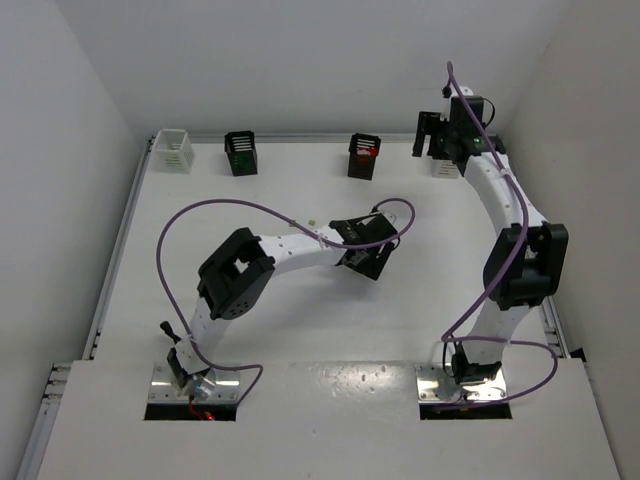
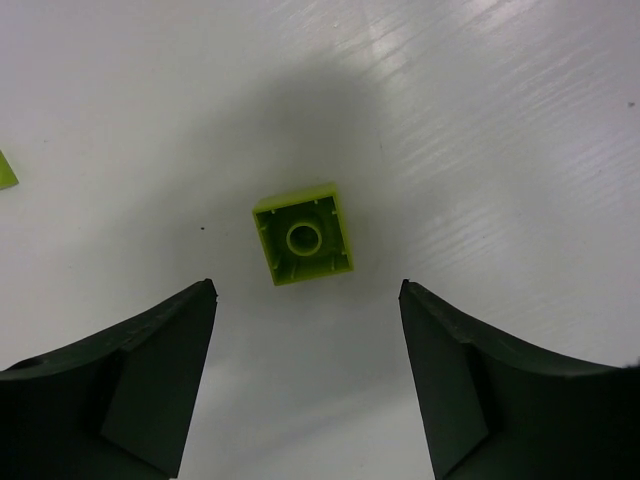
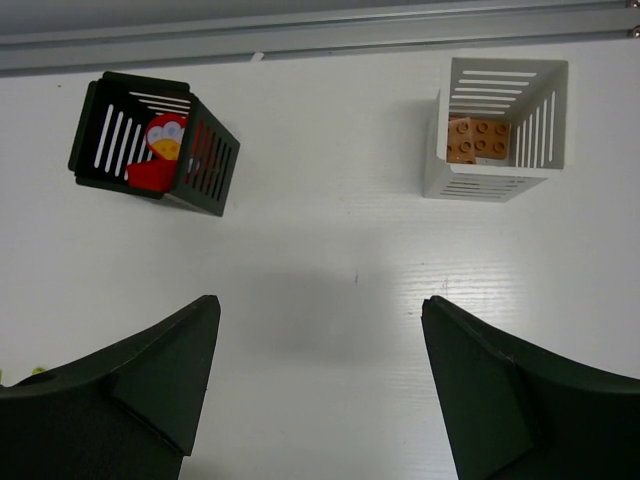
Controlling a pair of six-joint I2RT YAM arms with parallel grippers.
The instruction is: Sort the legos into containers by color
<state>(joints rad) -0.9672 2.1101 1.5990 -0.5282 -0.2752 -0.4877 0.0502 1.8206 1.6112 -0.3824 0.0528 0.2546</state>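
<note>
A yellow-green lego [image 2: 302, 238] lies upside down on the table, just ahead of my left gripper [image 2: 306, 287], which is open, empty and above it. Another yellow-green lego [image 2: 5, 170] shows at the left edge, and one [image 1: 313, 222] lies beside the left arm in the top view. My left gripper [image 1: 365, 258] is mid-table. My right gripper [image 3: 320, 300] is open and empty, hovering at the back right [image 1: 437, 135]. Ahead of it stand a black bin [image 3: 215, 165] holding red legos [image 3: 160, 150] and a white bin [image 3: 497, 185] holding two orange-brown legos [image 3: 478, 138].
Along the back wall stand a white bin [image 1: 172, 150], a black bin [image 1: 241, 153], the black bin with red legos [image 1: 364, 156] and a white bin [image 1: 443, 168] partly hidden by the right gripper. Purple cables loop over both arms.
</note>
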